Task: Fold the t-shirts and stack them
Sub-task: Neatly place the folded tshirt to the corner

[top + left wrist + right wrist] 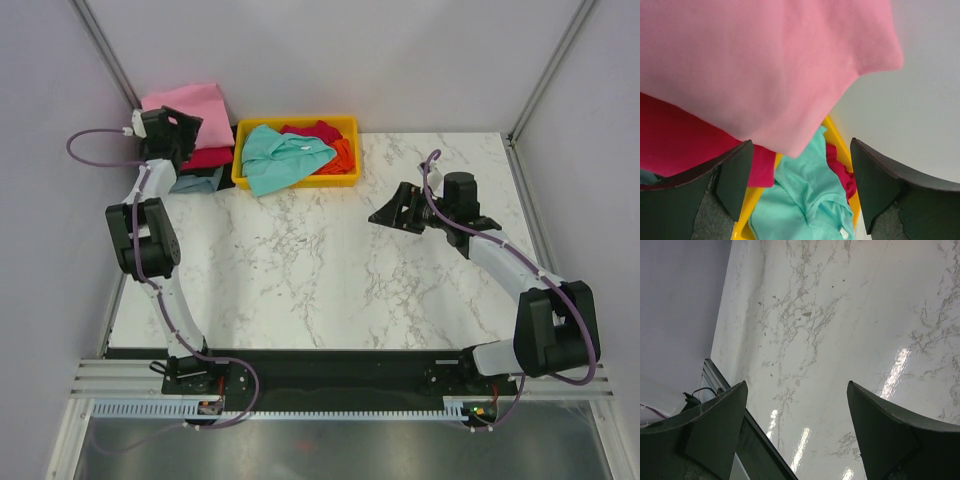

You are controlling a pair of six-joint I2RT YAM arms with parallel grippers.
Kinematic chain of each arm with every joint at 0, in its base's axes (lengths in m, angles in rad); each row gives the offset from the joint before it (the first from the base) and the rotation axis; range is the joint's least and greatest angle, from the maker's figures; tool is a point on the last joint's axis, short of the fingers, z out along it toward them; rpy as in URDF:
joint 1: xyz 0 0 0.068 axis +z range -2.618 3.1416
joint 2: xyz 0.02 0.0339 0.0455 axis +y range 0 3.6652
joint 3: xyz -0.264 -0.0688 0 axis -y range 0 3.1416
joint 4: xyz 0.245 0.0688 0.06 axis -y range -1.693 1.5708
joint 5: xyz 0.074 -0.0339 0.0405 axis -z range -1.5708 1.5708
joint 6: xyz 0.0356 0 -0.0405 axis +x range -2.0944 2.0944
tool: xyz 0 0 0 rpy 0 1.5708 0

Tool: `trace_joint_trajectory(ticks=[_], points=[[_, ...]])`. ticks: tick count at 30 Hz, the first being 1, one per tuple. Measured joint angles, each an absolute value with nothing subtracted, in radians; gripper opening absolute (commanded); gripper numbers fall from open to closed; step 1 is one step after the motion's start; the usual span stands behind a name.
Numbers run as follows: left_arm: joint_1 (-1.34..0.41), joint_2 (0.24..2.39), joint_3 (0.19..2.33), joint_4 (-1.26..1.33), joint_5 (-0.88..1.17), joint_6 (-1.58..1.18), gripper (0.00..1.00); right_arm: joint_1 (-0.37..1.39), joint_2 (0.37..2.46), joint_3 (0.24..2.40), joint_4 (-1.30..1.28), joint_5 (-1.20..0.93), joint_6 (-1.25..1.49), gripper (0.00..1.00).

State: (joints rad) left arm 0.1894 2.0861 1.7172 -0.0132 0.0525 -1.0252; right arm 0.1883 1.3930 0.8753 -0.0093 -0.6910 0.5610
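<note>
Holding the left gripper (800, 141) released, fingers (735, 175) spread wide and clasping nothing. Hovering close at the near edge of the pink tee (765, 65); touching it or not, not showing. Judging by the pose, holding the jaws clear of the cloth to avoid dragging the fold out of shape. Resting that pink tee flat on top of a crimson tee (680, 135), with a grey-blue tee (195, 183) underneath, at the far left corner of the table (300, 270). Building the pile beside the tray (240, 172) rather than in it, likely separating done from undone. Leaving the teal tee (280, 155), red tee (315, 130) and orange tee (343, 155) crumpled in the tray, awaiting folding. Hanging the right gripper (796, 382) open and empty above bare marble at mid-right, probably giving the left arm room and leaving the centre free for folding.
</note>
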Motion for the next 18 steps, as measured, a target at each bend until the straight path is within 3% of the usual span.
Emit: trace_joint_trajectory(ticks=[18], points=[[0.189,2.168,1.711,0.002,0.047,-1.024,0.85,0.188,1.422,0.875,-0.007,-0.691,0.561,0.89]])
